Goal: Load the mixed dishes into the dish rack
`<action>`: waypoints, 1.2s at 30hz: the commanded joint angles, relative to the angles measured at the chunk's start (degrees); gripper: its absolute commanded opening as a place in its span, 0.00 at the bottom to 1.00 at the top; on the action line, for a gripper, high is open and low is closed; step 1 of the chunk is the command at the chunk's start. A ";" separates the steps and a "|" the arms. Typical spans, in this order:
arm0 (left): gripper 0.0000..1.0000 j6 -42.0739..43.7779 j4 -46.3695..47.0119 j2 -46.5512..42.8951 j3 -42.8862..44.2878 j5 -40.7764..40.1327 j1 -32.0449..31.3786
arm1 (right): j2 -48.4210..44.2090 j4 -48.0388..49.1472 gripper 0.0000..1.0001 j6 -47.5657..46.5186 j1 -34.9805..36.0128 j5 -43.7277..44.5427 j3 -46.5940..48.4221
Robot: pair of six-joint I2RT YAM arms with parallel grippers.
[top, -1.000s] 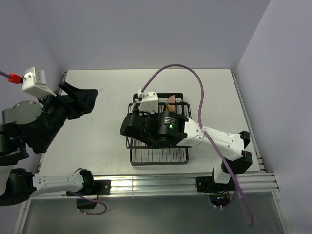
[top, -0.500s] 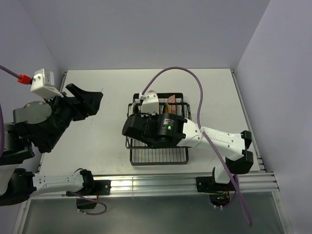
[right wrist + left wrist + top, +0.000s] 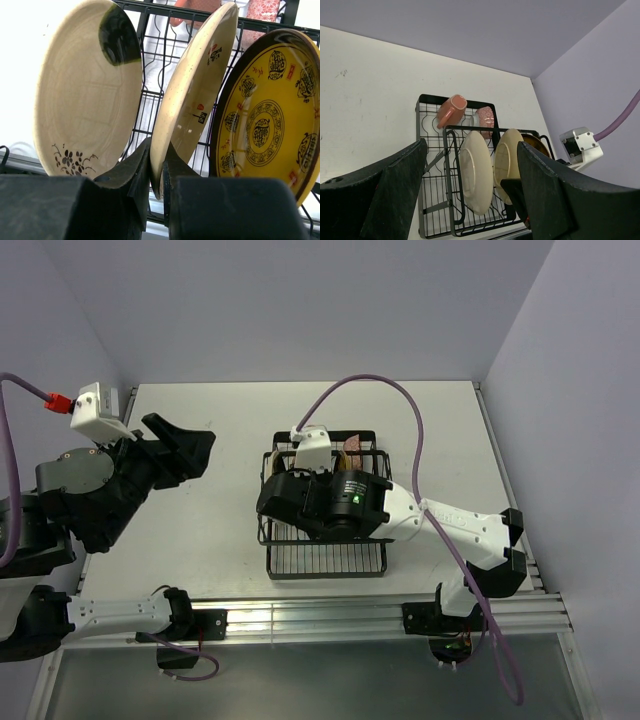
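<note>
Right wrist: plate in end effector

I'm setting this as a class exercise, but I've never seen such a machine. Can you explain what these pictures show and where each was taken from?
Two robot arms are bolted at the near edge of a table. The overhead picture looks from above and behind them; the other two come from cameras on each wrist. A wire dish rack stands on the table. In it three plates stand on edge: a flowered cream plate, a middle cream plate and a yellow patterned plate, with a pinkish mug and a small speckled bowl at the far end. The right tool pinches the middle cream plate's lower rim. The left tool hangs open, holding nothing.
</note>
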 commanded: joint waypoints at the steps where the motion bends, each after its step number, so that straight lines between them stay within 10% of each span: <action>1: 0.78 -0.37 0.92 0.70 -0.59 0.67 -0.28 | -3.03 3.38 0.00 -1.24 -0.33 0.47 3.28; 17: 0.78 -0.19 1.53 2.28 -0.67 1.28 -0.28 | -7.60 6.10 0.00 -0.98 -0.33 -0.49 3.82; 36: 0.78 -0.28 2.50 2.37 -1.55 2.69 -0.28 | -20.79 21.22 0.00 -1.51 -1.30 -8.32 -17.36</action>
